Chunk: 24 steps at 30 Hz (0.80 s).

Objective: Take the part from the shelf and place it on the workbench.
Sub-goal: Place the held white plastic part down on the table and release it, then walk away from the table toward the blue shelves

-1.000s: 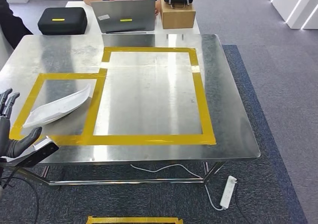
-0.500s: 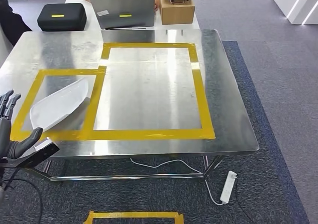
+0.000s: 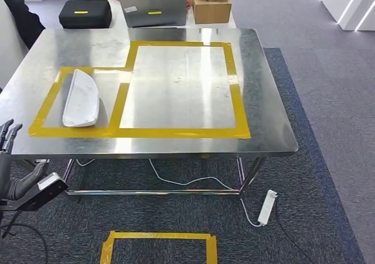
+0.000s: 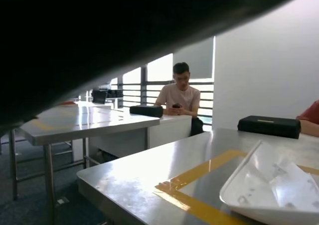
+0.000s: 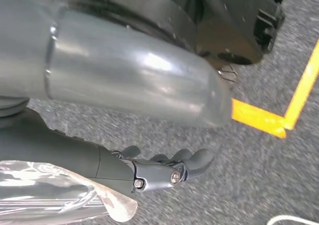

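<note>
Workbench, head view: steel table (image 3: 265, 112), white part (image 3: 81, 98) lying flat inside the smaller yellow tape box (image 3: 46, 109).
Left hand (image 3: 13, 164): below the table's near edge, fingers spread, holding nothing.
Left wrist view: part (image 4: 274, 185) on the table.
Right wrist view: right hand (image 5: 165, 170) over carpet, fingers loosely extended, nothing in them.

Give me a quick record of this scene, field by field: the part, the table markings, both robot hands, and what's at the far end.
part: white part lying on the steel workbench, inside the smaller yellow tape rectangle
other marking: larger yellow tape rectangle, nothing inside it
left hand: left hand low at the workbench's near left corner, fingers apart, holding nothing
right hand: right hand hanging over grey carpet, holding nothing, fingers slightly curled
far end: black case, laptop, cardboard box, person seated behind
floor: white power strip
</note>
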### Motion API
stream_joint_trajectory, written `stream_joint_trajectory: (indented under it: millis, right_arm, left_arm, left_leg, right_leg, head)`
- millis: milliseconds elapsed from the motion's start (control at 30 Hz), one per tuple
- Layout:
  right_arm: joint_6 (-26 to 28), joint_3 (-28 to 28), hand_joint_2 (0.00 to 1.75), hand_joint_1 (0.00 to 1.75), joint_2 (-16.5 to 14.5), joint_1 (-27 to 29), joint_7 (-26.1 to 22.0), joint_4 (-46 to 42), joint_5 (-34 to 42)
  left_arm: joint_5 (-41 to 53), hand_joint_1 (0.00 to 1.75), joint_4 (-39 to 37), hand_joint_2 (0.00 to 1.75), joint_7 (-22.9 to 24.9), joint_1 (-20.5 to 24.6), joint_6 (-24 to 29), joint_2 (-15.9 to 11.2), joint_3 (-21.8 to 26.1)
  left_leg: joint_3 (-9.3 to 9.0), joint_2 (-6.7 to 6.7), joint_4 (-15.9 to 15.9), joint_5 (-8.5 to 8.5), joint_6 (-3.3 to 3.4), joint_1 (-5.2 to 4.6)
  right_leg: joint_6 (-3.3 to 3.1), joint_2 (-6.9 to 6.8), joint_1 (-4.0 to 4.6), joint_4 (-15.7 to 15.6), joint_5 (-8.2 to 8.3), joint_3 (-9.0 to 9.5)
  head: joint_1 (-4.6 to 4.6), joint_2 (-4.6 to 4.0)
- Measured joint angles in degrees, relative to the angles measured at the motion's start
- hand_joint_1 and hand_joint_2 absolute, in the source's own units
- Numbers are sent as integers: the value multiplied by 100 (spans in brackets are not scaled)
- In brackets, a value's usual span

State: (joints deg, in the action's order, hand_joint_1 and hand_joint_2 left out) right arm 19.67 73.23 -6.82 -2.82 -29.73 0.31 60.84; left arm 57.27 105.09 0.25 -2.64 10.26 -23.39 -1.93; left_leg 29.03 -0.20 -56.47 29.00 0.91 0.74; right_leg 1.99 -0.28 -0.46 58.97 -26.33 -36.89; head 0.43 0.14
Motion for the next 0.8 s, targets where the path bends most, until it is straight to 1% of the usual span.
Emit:
stream_joint_trajectory:
  millis: [33,67,100,133,167,200,233,267,300,333,367,400,433,467,500,533,567,600,633,667,700,733,767,800]
  right_arm:
    - [1,1,0,0,0,1,2,0,-1]
    - [3,2,0,0,0,0,7,0,-4]
    - [9,3,0,0,0,-2,15,0,-8]
    - [20,4,0,0,0,-3,26,0,-11]
    - [34,5,0,0,0,-4,38,0,-14]
    - [49,6,0,0,0,-4,51,0,-15]
    - [63,8,0,0,0,-7,63,0,-15]
    - [74,9,0,0,1,-14,75,0,-15]
    - [84,13,0,0,1,-26,85,0,-16]
    - [92,16,0,0,1,-41,92,0,-16]
    - [97,21,0,0,2,-52,96,0,-17]
    - [102,26,0,0,1,-57,100,0,-17]
    - [104,30,0,0,0,-54,106,0,-17]
    - [103,32,0,0,-2,-50,116,0,-16]
    - [96,34,0,0,-4,-45,129,0,-10]
    - [84,34,0,0,-6,-42,144,0,1]
    - [64,34,0,0,-8,-40,163,0,17]
    - [40,34,0,0,-8,-37,184,0,43]
    - [16,34,0,0,-9,-36,212,0,75]
    - [-9,34,0,0,-9,-37,246,0,113]
    - [-32,33,0,0,-9,-39,282,0,156]
    - [-57,31,0,0,-9,-42,321,0,200]
    - [-83,29,0,0,-8,-46,358,0,241]
    - [-107,26,0,0,-8,-54,395,0,281]
  left_arm:
    - [2,0,10,0,-1,-7,0,3,4]
    - [10,0,17,0,-1,-18,-1,7,7]
    - [21,0,23,0,-1,-42,-2,13,10]
    - [37,0,28,0,-1,-78,-4,22,12]
    - [62,0,33,0,-1,-123,-9,34,14]
    - [87,0,41,0,-1,-174,-15,50,16]
    - [118,0,53,0,1,-224,-24,64,16]
    - [147,0,69,0,4,-271,-30,79,17]
    - [168,0,93,0,7,-319,-32,90,20]
    - [185,0,120,0,10,-368,-31,99,26]
    - [195,0,143,0,11,-410,-28,107,32]
    - [202,0,162,0,13,-449,-26,115,38]
    - [208,0,175,0,14,-483,-25,123,44]
    - [213,0,184,0,17,-519,-26,131,49]
    - [216,0,193,0,22,-564,-29,139,54]
    - [206,0,198,0,28,-617,-40,151,60]
    - [180,0,199,0,39,-681,-63,170,63]
    - [132,0,198,0,53,-753,-98,198,65]
    - [53,0,196,0,71,-834,-151,242,65]
    - [-40,0,189,0,89,-917,-213,295,62]
    - [-143,0,172,0,107,-1000,-277,362,60]
    - [-251,0,140,0,128,-1082,-339,441,56]
    - [-354,0,86,0,149,-1159,-383,528,51]
    - [-461,0,6,0,175,-1231,-420,630,46]
  left_leg:
    - [73,10,5,-67,42,4]
    - [155,12,2,-130,67,-4]
    - [244,14,-1,-197,81,-13]
    - [333,15,-5,-261,85,-24]
    - [421,16,-10,-324,87,-37]
    - [503,16,-15,-385,85,-50]
    - [574,16,-19,-440,82,-62]
    - [632,14,-24,-495,74,-70]
    - [680,12,-28,-544,59,-83]
    - [715,12,-30,-599,37,-89]
    - [737,13,-22,-658,12,-88]
    - [752,14,-5,-720,-22,-85]
    - [763,13,13,-772,-54,-78]
    - [778,10,11,-752,-87,-69]
    - [809,7,-72,-617,-122,-62]
    - [860,5,-270,-371,-154,-53]
    - [925,5,-587,-50,-186,-38]
    - [989,5,-976,246,-215,-25]
    - [1028,6,-1338,426,-242,-11]
    - [1015,6,-1578,462,-264,2]
    - [923,6,-1627,372,-283,18]
    - [735,7,-1460,218,-297,35]
    - [473,8,-1117,94,-308,54]
    - [192,8,-706,76,-309,59]
  right_leg:
    - [18,7,-6,238,-256,-97]
    - [31,11,-7,580,-557,-208]
    - [38,13,-7,977,-816,-303]
    - [38,13,-6,1313,-964,-349]
    - [32,14,-5,1491,-970,-312]
    - [15,14,-3,1467,-860,-171]
    - [-14,16,4,1221,-694,78]
    - [-56,23,16,824,-564,409]
    - [-100,28,37,340,-522,775]
    - [-133,33,54,-83,-549,1066]
    - [-156,38,74,-366,-597,1235]
    - [-167,36,89,-517,-620,1301]
    - [-184,34,87,-552,-590,1272]
    - [-217,19,82,-562,-532,1226]
    - [-261,2,70,-577,-473,1185]
    - [-301,-17,56,-589,-411,1132]
    - [-329,-33,52,-585,-356,1069]
    - [-343,-39,52,-571,-307,1011]
    - [-342,-46,52,-544,-258,945]
    - [-334,-51,50,-503,-213,867]
    - [-320,-54,45,-448,-176,777]
    - [-300,-57,39,-380,-146,672]
    - [-279,-59,33,-307,-125,572]
    - [-253,-59,34,-235,-107,480]
  head:
    - [15,0]
    - [32,0]
    - [51,-1]
    - [66,-1]
    - [75,-1]
    - [82,-1]
    - [86,-1]
    - [85,0]
    - [92,0]
    - [96,1]
    - [101,1]
    - [109,1]
    - [109,1]
    - [110,1]
    - [103,0]
    - [91,0]
    - [80,0]
    - [71,-1]
    - [65,-1]
    - [64,-1]
    - [61,-1]
    - [60,-1]
    - [59,-1]
    - [58,-1]
